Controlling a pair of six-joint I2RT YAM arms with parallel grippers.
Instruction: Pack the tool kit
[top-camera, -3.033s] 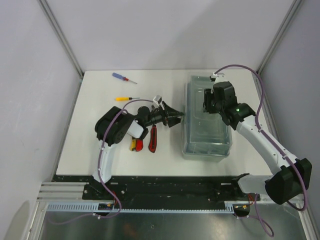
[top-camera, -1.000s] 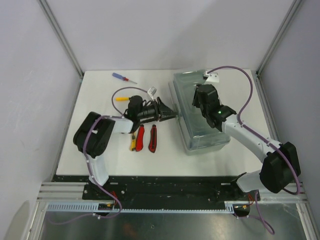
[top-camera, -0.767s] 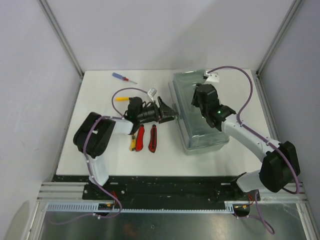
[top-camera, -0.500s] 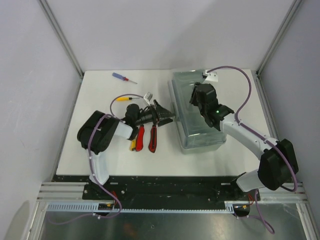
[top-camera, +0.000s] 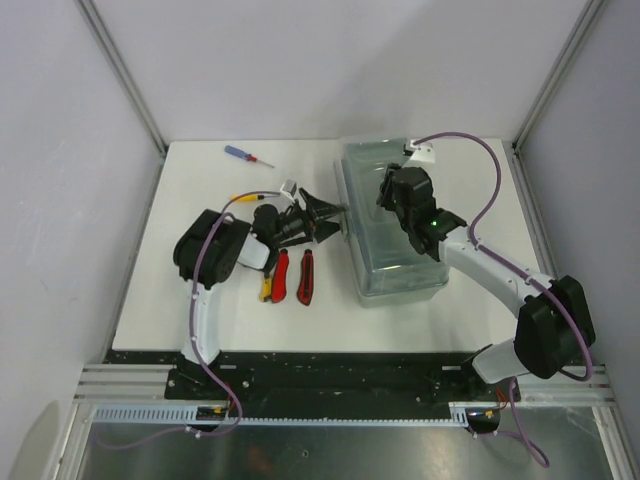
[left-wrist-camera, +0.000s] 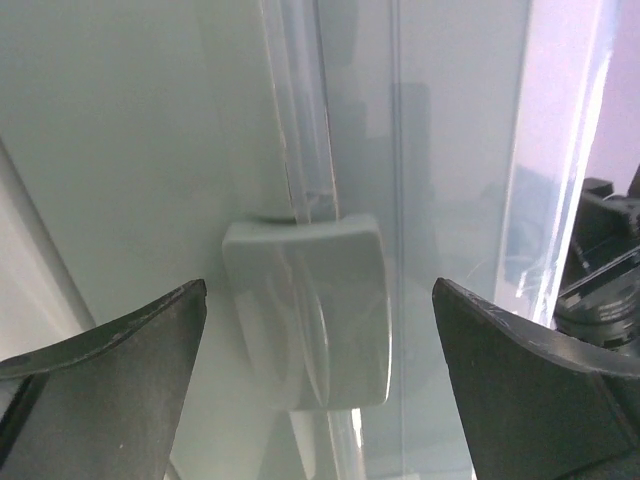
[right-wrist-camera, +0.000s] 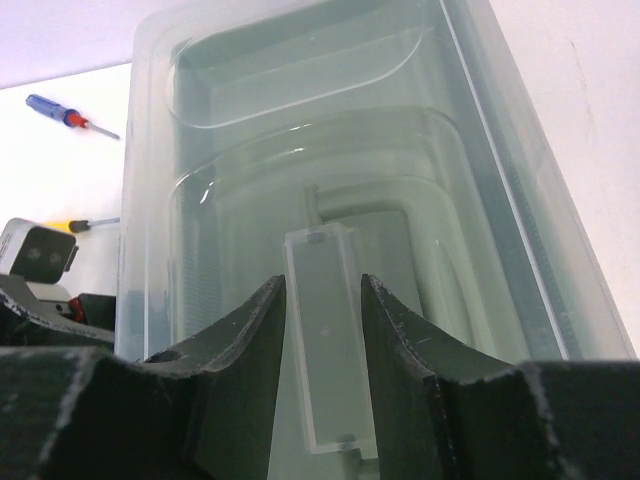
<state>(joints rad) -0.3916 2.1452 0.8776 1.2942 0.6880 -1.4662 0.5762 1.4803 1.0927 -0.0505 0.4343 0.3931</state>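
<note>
Flanking the latch (left-wrist-camera: 310, 310) of the toolbox (top-camera: 400, 272), left hand (top-camera: 325, 212) spread wide; right hand (right-wrist-camera: 322, 285) pinching the lid handle (right-wrist-camera: 326, 345).

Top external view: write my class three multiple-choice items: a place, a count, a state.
1. Where is the blue screwdriver? A on the floor; B on the table; C on an arm.
2. How many red knives? A one; B two; C four.
3. The left gripper is: A open; B shut on a knife; C shut on a screwdriver.
B: it lies on the table, left of the toolbox. B: two lie side by side. A: its fingers stand wide apart, either side of the latch.
</note>
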